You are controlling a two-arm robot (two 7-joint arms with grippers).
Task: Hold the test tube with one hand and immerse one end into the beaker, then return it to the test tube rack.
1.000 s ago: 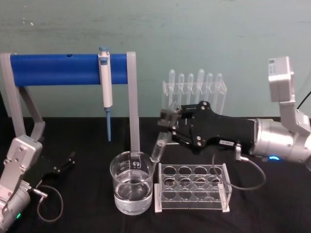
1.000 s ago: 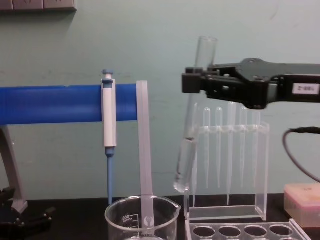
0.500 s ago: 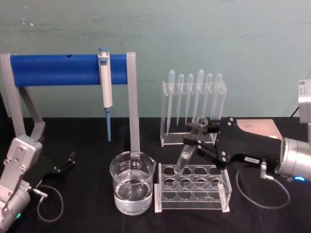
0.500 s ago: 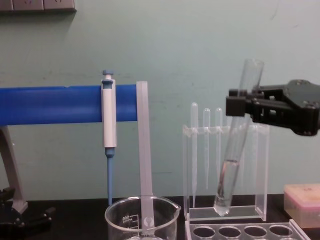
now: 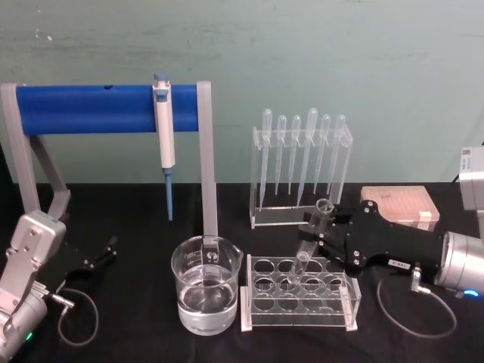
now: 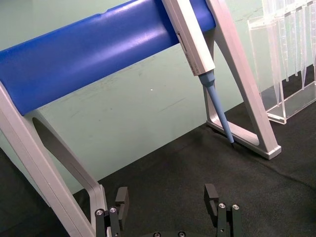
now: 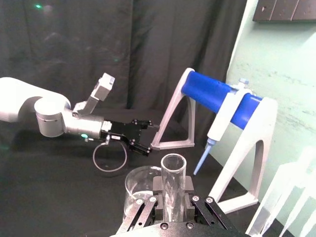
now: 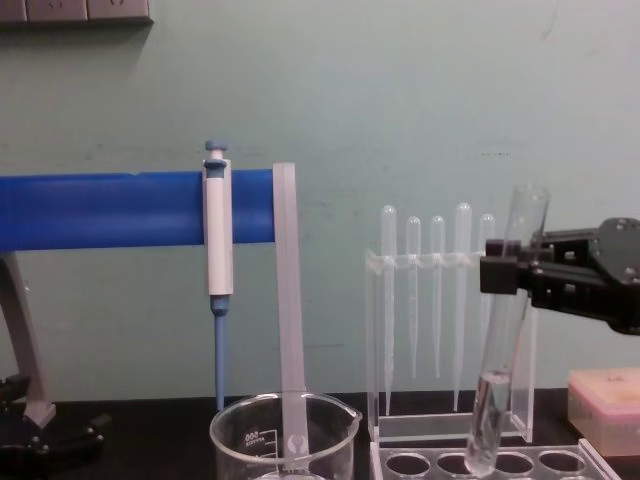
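The test tube (image 5: 308, 246) is a clear glass tube, tilted, with a little liquid in its rounded bottom. My right gripper (image 5: 324, 231) is shut on its upper part, just below the open rim. The tube's lower end is over the middle row of the clear rack (image 5: 299, 311). From the chest the test tube (image 8: 503, 340) leans with its bottom at the rack's top, the right gripper (image 8: 508, 276) clamped around it. The beaker (image 5: 206, 286) holds water and stands left of the rack, apart from the tube. My left gripper (image 6: 167, 200) rests open on the table at far left.
A blue-barred grey stand (image 5: 106, 108) carries a blue-and-white pipettor (image 5: 163, 132) behind the beaker. A clear holder with several plastic pipettes (image 5: 301, 155) stands behind the rack. A pink box (image 5: 401, 204) lies at the back right. A cable loops beside each arm.
My right gripper has carried the test tube rightward and down, away from above the beaker's rim, until its bottom is over the rack. The left arm has stayed still.
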